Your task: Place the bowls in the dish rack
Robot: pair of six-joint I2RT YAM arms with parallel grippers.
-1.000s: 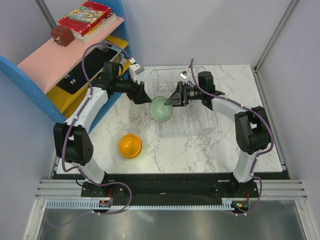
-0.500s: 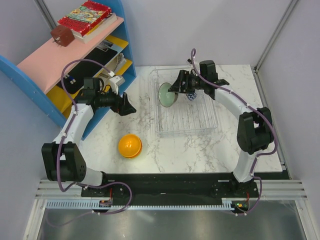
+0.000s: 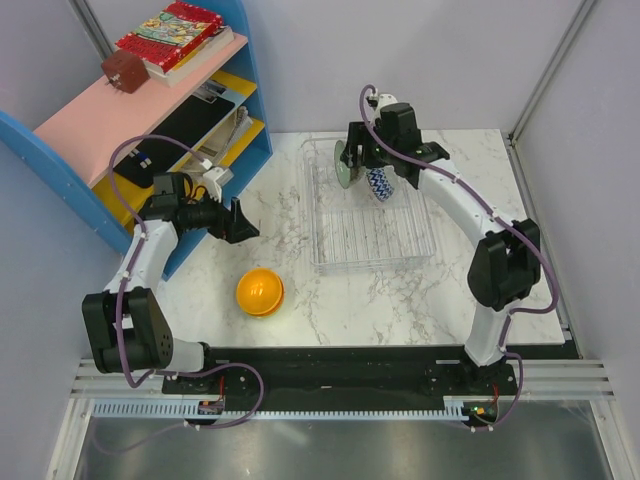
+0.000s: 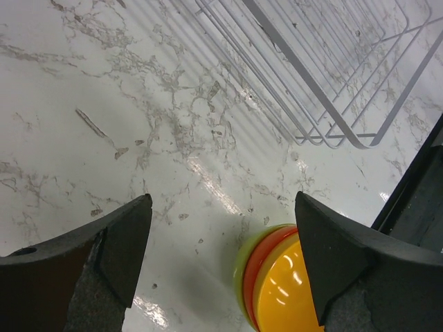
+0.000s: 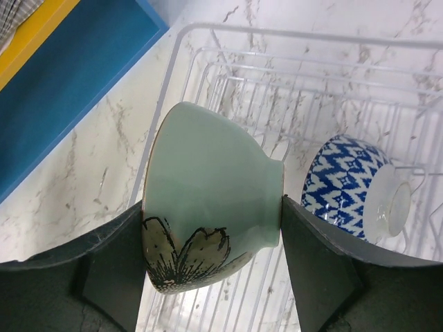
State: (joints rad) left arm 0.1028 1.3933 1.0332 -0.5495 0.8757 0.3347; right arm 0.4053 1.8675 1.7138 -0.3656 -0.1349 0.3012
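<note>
R tool [image 5: 211, 232] pinches pale green bowl [image 5: 208, 187], tipped on its side at far left end of dish rack [image 3: 313, 240], just beside blue-and-white bowl [image 5: 342, 187] in rack; L tool [image 4: 221, 207] spread wide, empty, over tabletop [image 4: 104, 124] near nested stack [image 4: 277, 277], orange-yellow on top.

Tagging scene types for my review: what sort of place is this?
Likely a lab robot cell dressed as a kitchen: plain grey walls boxing in a marble-look table, a clear dish rack on it, a blue-and-pink shelf unit.
</note>
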